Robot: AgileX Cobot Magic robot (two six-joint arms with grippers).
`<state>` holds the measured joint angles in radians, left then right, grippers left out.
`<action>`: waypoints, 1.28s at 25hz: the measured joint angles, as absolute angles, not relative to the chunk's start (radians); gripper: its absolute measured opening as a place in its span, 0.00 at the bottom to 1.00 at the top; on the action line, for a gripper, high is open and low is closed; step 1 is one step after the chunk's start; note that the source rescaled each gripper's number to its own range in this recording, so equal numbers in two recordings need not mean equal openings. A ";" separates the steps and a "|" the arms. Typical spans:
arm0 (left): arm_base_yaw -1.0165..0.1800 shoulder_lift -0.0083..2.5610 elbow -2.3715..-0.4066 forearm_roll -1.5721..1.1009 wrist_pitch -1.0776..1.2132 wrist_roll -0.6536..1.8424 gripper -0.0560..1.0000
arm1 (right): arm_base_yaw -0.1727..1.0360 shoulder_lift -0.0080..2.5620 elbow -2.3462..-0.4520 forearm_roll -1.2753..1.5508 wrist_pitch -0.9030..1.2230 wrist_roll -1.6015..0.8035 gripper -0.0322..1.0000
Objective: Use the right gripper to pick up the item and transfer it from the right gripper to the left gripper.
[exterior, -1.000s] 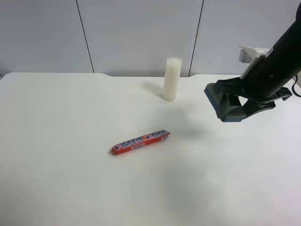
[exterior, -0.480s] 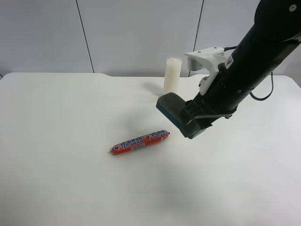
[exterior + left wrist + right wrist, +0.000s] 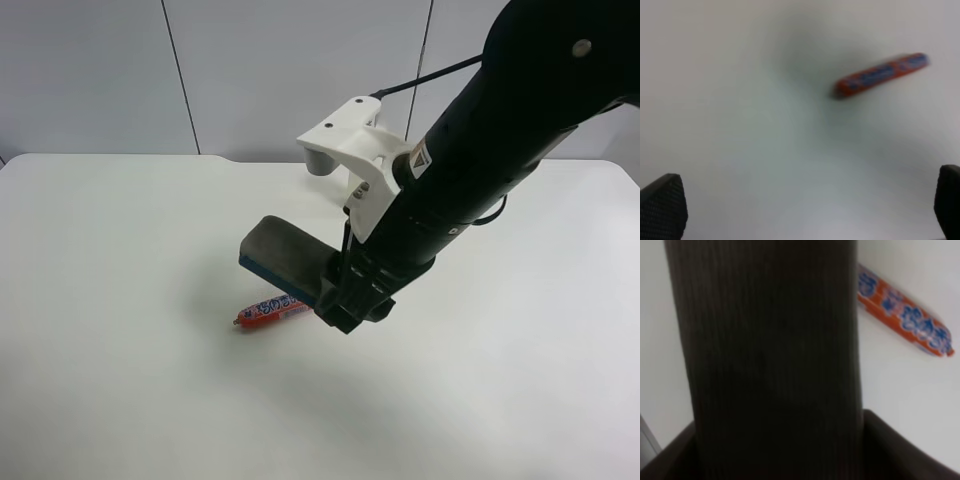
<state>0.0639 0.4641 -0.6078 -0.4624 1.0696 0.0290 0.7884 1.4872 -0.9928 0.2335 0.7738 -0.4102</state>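
Low in the centre of the high view, one red sausage stick (image 3: 268, 311) lies on the white table (image 3: 120, 300). Just above it, the right gripper (image 3: 335, 295) pinches the single item (image 3: 283, 250) aloft, overlapping the stick's end. The left gripper (image 3: 805, 207) has its two fingers spread wide.

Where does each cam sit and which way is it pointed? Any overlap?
Exterior high: mounted high off the arms, looking down on the white table; shows the black right gripper holding the flat grey-topped, blue-based block.
Right wrist: on that arm, looking along the gripper; the block fills most of it.
Left wrist: looks down at the table past the open black left gripper.
Shared: all three see the red printed sausage stick.
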 joint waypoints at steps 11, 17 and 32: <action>-0.010 0.815 -0.638 -0.930 1.071 0.228 1.00 | 0.871 1.487 -0.993 0.233 0.676 -0.472 0.03; -0.036 0.943 -0.639 -0.999 1.064 0.290 1.00 | 0.871 1.487 -0.993 0.313 0.667 -0.535 0.03; -0.036 1.074 -0.644 -1.107 1.063 0.372 1.00 | 0.873 1.486 -0.993 0.675 0.645 -0.828 0.03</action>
